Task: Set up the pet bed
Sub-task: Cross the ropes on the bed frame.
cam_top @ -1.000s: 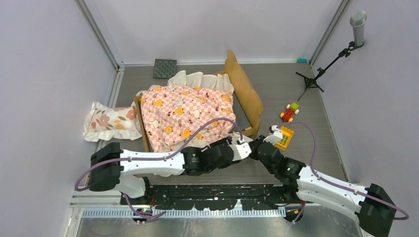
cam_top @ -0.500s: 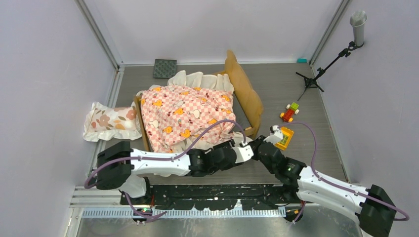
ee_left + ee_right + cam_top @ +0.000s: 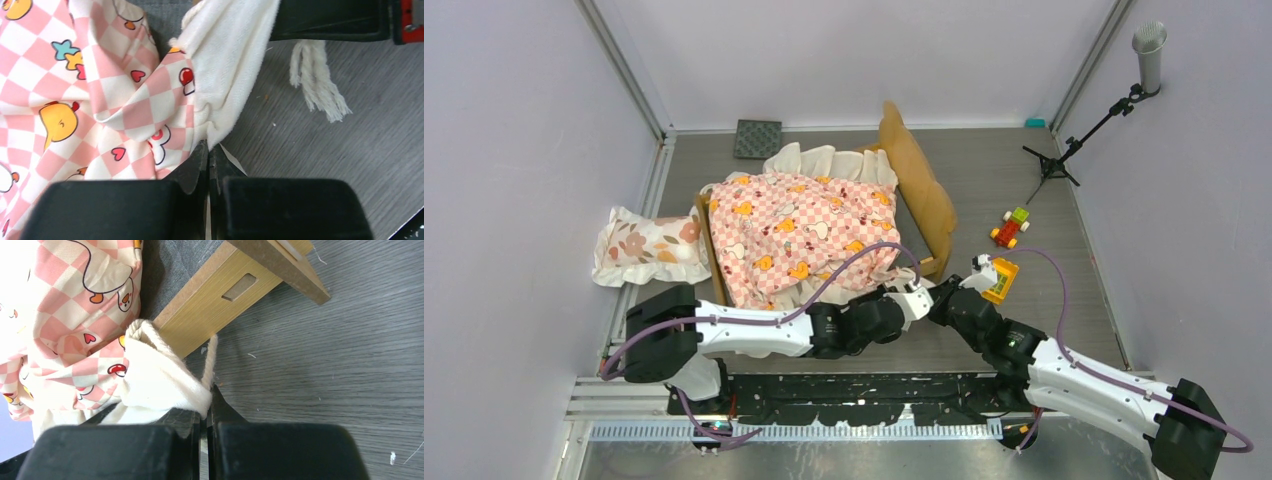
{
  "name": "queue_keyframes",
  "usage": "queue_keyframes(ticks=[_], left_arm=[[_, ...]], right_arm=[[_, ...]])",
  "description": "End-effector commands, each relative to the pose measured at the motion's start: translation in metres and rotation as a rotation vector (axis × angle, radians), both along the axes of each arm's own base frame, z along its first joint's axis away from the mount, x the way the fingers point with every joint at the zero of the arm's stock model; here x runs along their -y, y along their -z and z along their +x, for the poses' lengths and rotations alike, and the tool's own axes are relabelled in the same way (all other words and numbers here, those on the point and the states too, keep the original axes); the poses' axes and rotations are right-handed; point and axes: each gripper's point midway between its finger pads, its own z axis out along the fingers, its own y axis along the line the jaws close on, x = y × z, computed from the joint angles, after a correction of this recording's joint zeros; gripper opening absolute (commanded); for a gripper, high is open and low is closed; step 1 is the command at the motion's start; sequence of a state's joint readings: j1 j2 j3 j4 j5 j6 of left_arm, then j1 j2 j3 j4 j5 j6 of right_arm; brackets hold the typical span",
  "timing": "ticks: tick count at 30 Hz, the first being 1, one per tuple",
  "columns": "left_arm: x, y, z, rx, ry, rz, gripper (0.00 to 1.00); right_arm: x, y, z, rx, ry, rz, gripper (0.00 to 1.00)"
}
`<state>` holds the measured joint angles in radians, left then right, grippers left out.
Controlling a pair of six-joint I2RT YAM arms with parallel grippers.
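Gaping no longer: left hand [image 3: 208, 159].

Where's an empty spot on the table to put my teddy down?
Bare table shows at the far right, between the pet bed, the tripod and the toy car, and to the right of the yellow toy. It is crowded at the bed's near corner, where the left gripper and right gripper pinch the sheet.

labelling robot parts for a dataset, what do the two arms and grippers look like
The left arm and right arm have white link shells, black joint housings and black bases. A purple cable loops along each. The fingers are black and blocky with thin tips.
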<state>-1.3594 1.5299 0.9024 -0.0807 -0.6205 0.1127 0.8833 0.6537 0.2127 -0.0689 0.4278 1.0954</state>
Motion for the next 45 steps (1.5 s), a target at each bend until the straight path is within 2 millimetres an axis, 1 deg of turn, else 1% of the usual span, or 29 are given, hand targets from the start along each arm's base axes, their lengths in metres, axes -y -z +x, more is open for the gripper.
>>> queue_keyframes(ticks=[1, 7, 11, 13, 17, 22, 25, 26, 27, 29, 30, 31, 34, 37, 40, 43, 45], left_arm=[[-0.006, -0.038, 0.011, 0.061, -0.086, -0.086, 0.0], [-0.022, -0.065, 0.02, 0.028, -0.143, -0.203, 0.0], [-0.034, -0.085, 0.027, 0.01, -0.162, -0.275, 0.0], [-0.039, -0.09, 0.029, -0.013, -0.183, -0.317, 0.0], [-0.05, -0.094, 0.034, -0.026, -0.209, -0.333, 0.0], [-0.055, -0.093, 0.029, -0.051, -0.196, -0.337, 0.0], [-0.058, -0.098, 0.022, -0.077, -0.176, -0.369, 0.01], [-0.057, -0.1, 0.018, -0.092, -0.153, -0.384, 0.04], [-0.056, -0.106, 0.014, -0.099, -0.132, -0.41, 0.09], [-0.056, -0.11, 0.009, -0.112, -0.106, -0.431, 0.18], [-0.057, -0.111, 0.008, -0.116, -0.102, -0.434, 0.24], [-0.057, -0.111, 0.007, -0.121, -0.1, -0.431, 0.28], [-0.057, -0.116, 0.004, -0.129, -0.089, -0.433, 0.29], [-0.057, -0.123, 0.004, -0.127, -0.081, -0.448, 0.36], [-0.055, -0.137, 0.006, -0.107, -0.084, -0.473, 0.44], [-0.053, -0.151, 0.012, -0.089, -0.101, -0.493, 0.49], [-0.051, -0.155, 0.015, -0.091, -0.108, -0.5, 0.51]], right_arm=[[0.006, -0.012, 0.009, 0.03, 0.058, 0.016, 0.02], [0.015, 0.004, 0.007, 0.009, 0.083, -0.034, 0.05], [0.019, 0.01, 0.008, 0.002, 0.097, -0.056, 0.07], [0.02, 0.013, 0.008, -0.004, 0.099, -0.071, 0.07], [0.02, 0.015, 0.009, -0.009, 0.1, -0.086, 0.07], [0.02, 0.015, 0.01, -0.003, 0.106, -0.086, 0.03], [0.029, 0.014, 0.012, -0.01, 0.158, -0.094, 0.01], [0.033, 0.013, 0.012, -0.007, 0.177, -0.097, 0.01], [0.037, 0.011, 0.013, -0.002, 0.199, -0.099, 0.01], [0.048, 0.006, 0.016, 0.012, 0.254, -0.11, 0.0], [0.053, 0.003, 0.017, 0.02, 0.281, -0.116, 0.0], [0.058, 0.001, 0.018, 0.025, 0.305, -0.122, 0.01], [0.071, -0.004, 0.021, 0.043, 0.357, -0.152, 0.0], [0.08, -0.004, 0.026, 0.047, 0.393, -0.182, 0.01], [0.088, -0.004, 0.032, 0.045, 0.429, -0.193, 0.01], [0.094, -0.006, 0.04, 0.043, 0.453, -0.184, 0.01], [0.099, -0.01, 0.047, 0.041, 0.473, -0.167, 0.01]])
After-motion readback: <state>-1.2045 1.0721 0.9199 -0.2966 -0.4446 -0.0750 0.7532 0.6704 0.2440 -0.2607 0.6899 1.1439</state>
